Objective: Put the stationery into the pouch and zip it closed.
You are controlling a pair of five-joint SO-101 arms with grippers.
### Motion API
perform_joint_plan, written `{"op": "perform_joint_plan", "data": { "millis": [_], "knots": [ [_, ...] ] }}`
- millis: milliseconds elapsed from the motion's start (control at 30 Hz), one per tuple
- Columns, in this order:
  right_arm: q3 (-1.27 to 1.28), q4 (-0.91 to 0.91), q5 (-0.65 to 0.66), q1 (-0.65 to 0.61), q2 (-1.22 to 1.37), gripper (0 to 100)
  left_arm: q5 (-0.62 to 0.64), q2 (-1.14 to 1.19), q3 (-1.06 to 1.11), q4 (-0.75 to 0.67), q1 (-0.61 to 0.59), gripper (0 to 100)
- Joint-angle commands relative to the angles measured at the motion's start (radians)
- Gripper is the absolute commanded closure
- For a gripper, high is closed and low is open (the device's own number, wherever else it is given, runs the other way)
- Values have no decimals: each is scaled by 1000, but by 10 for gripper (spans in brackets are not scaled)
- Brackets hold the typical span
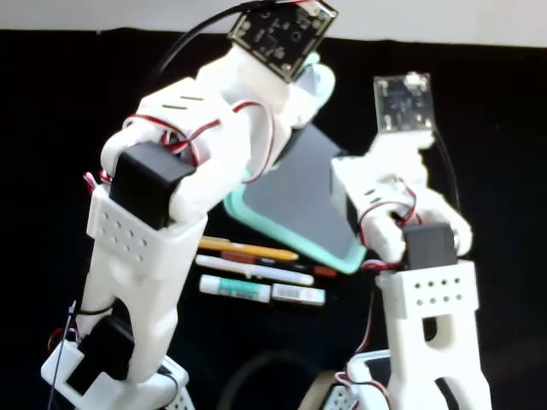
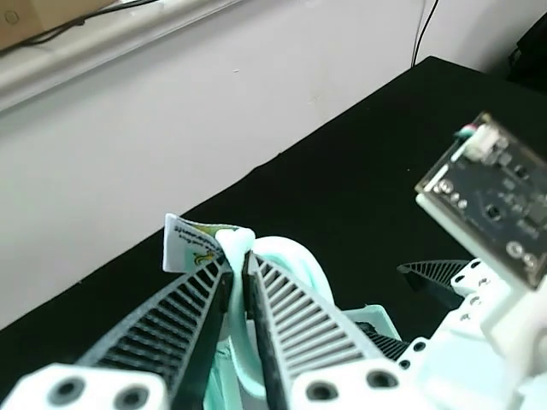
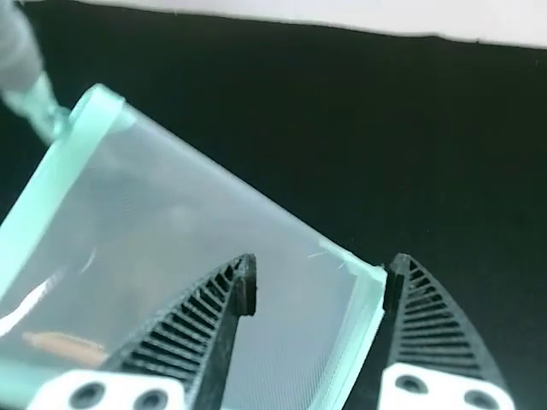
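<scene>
The black counter [image 1: 487, 77] is carrying everything, with the two white arms standing side by side at its near edge. Between them the pouch [image 1: 303, 201], translucent grey mesh with mint-green trim, is hanging tilted above the counter's middle rather than lying flat. The stationery [image 1: 256, 272] is lying on the counter just under the pouch's lower edge, in rough parallel rows: a yellow pencil [image 1: 248, 249], a brownish pen [image 1: 278, 260], a white marker [image 1: 256, 271] and a white-and-green stick [image 1: 235, 288].

From where I'm standing, the arms are getting the pouch held up and ready for opening, and loading is not yet happening. None of the stationery looks to be inside. The next move, I'm guessing, is calling for the free claw to close on the trim so the mouth can be spread. After that, one claw will need freeing for the first pen.

The left claw [image 2: 238, 260] is pinching shut on the pouch's mint loop, right beside a small label [image 2: 190, 243], and that grip seems to be bearing the pouch's weight. The right claw [image 3: 323, 272] is standing wide open and gripping nothing. It is straddling a corner of the pouch away from the loop. The green edge is sitting between its fingers, though I cannot tell whether it is touching either one.
</scene>
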Motion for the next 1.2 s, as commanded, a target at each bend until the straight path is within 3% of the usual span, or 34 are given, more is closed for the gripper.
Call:
{"op": "perform_joint_plan", "data": {
  "millis": [0,367,500,767,1167],
  "knots": [
    [-5,-42,-9,-8,-5,749,-38,-4,-41,0,16,992],
    [-10,-45,-11,-225,-68,749,-43,-2,-41,-5,16,992],
    [-8,-68,-23,-237,-114,749,-43,-2,-41,-5,18,992],
    [13,-245,-562,-239,-117,749,-43,-4,-42,-5,13,992],
    [234,-601,-574,-283,-124,752,-43,-2,-42,2,8,992]
  ]
}}
